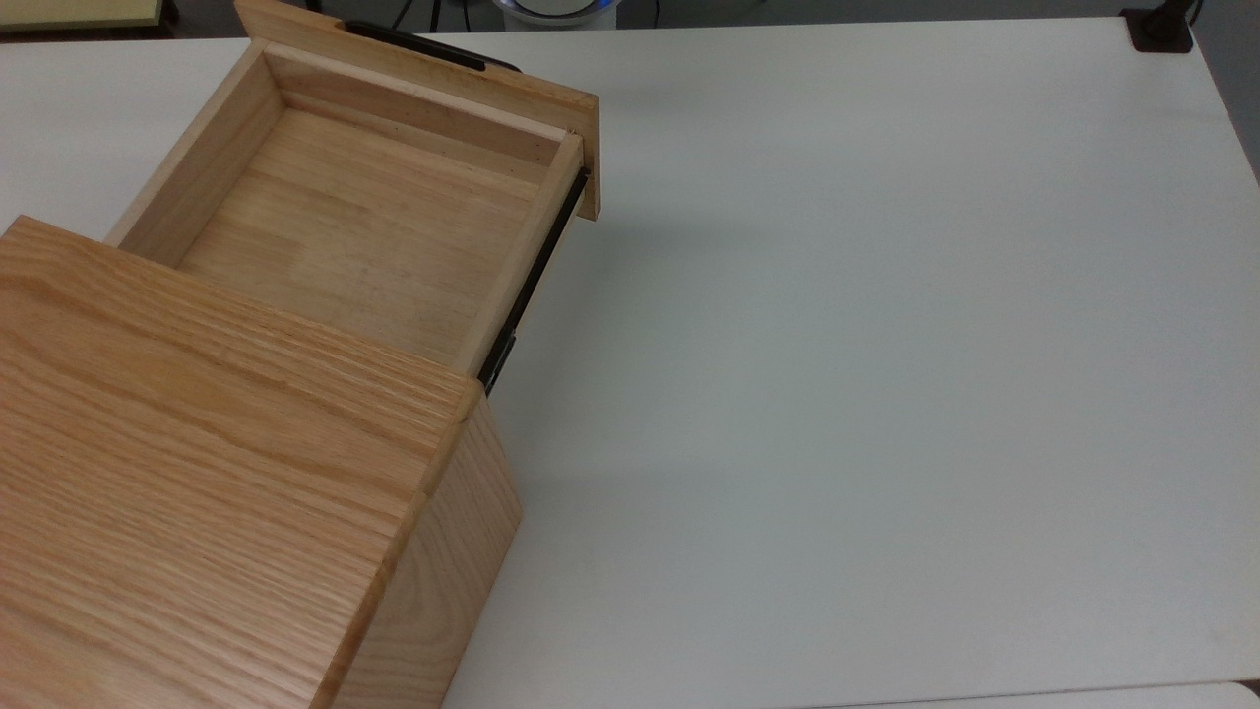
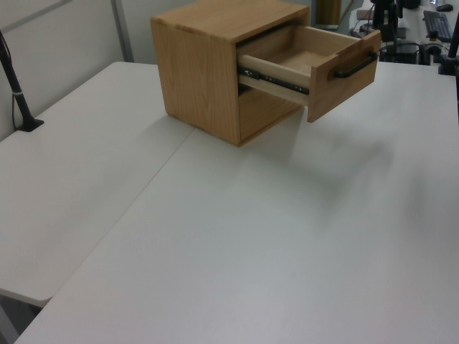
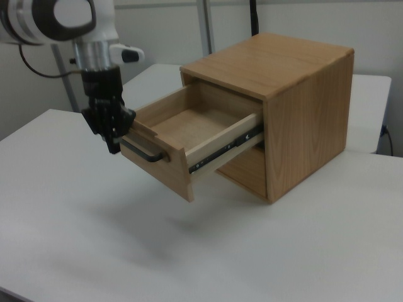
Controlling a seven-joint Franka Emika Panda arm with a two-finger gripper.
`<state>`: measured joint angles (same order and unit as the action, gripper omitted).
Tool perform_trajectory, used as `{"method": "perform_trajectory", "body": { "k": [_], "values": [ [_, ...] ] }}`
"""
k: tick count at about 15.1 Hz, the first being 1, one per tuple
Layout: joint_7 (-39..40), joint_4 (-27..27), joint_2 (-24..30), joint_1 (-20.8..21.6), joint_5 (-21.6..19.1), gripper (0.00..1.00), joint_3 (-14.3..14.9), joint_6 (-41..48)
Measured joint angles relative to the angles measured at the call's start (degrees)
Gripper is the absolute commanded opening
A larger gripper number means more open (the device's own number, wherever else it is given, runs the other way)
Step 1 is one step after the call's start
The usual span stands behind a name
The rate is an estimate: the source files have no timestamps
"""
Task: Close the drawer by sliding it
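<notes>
table: white point(image 3: 82, 226), bare surface in front of the cabinet; a seam runs across it in the left view point(image 2: 136, 193)
cabinet: oak box point(image 3: 302, 107) sits on the table; at the top view's lower left point(image 1: 197, 473); back centre in the left view point(image 2: 201, 72)
drawer: light wood point(image 3: 189, 129), upper slot of the cabinet, pulled out most of the way, nothing inside; top view shows the tray floor point(image 1: 345, 226); in the left view it sticks out toward the left view's right point(image 2: 315, 61)
rails: black point(image 3: 227, 148), exposed along the drawer side between front panel and cabinet; same rail in the top view point(image 1: 527, 286)
front panel: wider than the tray point(image 3: 160, 167), overhangs the table without touching it
handle: thin black bar point(image 3: 141, 151) on the panel face; also in the left view point(image 2: 355, 66)
gripper: black point(image 3: 112, 129), hangs from the white arm point(image 3: 56, 19), pointing down, at the right view's left end of the front panel, just beside the handle; contact with panel or handle unclear
jaws: nearly together, closing
post: black clamp post point(image 2: 18, 97) at the table's far edge on the left view's left, well apart from the cabinet
</notes>
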<state>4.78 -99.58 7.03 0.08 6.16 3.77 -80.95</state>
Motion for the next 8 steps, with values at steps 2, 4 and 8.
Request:
{"method": "perform_trajectory", "body": {
  "k": [2, 4, 8],
  "values": [
    [-5.65, -2.77, -0.02, 0.0, 0.0, 0.0, 0.0, -2.94],
    [-10.41, -5.35, -0.05, 0.05, 0.0, 0.0, 0.0, -6.42],
    [-19.42, -8.5, -0.52, 0.19, -0.01, 0.0, -0.04, -16.58]
  ]
}}
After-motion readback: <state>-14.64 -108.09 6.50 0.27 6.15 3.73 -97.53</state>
